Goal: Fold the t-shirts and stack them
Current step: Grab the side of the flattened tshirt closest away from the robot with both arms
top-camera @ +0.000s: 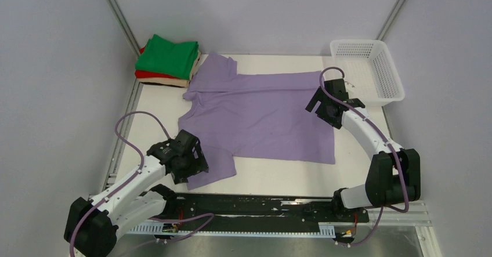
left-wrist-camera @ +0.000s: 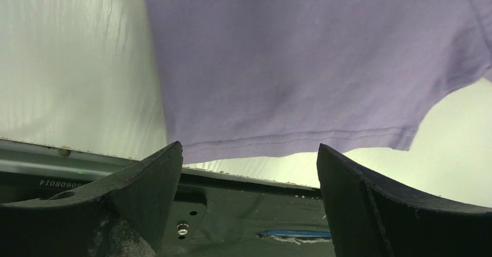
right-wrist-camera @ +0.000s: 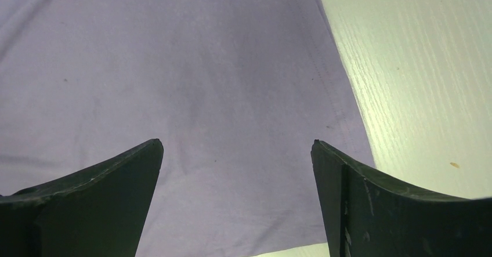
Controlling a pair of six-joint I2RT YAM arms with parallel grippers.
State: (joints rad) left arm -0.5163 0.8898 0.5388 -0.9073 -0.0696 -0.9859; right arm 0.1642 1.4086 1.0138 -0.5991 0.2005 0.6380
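Where the white table (top-camera: 278, 173) carries the work, the lavender t-shirt (top-camera: 261, 115) lies spread flat across its middle. Its neck is toward the left and its hem toward the right, with one sleeve pointing to the far side and the other toward the near edge.

The left arm (top-camera: 127, 187) runs low from its base at the near-left corner, forward and to the right, with its wrist over the near sleeve. The right arm (top-camera: 371, 138) rises from its base at the near right, bends at the elbow, and slopes forward and left to the shirt's hem edge.

A white mesh basket (top-camera: 371, 71) stands at the far-right corner, apart from the shirt.

At the far-left corner sits a stack of folded shirts: the green t-shirt (top-camera: 171, 54) on top, the red t-shirt (top-camera: 152, 75) beneath it, and the beige t-shirt (top-camera: 165, 82) lowest. The lavender shirt's far sleeve lies just beside this stack.

Left gripper (left-wrist-camera: 249, 152): jaws spread wide with nothing between them, the sleeve's stitched hem just ahead of the fingertips.

Right gripper (right-wrist-camera: 238, 147): jaws spread wide above flat lavender cloth, with nothing pinched. The shirt's edge and bare table show to its right.
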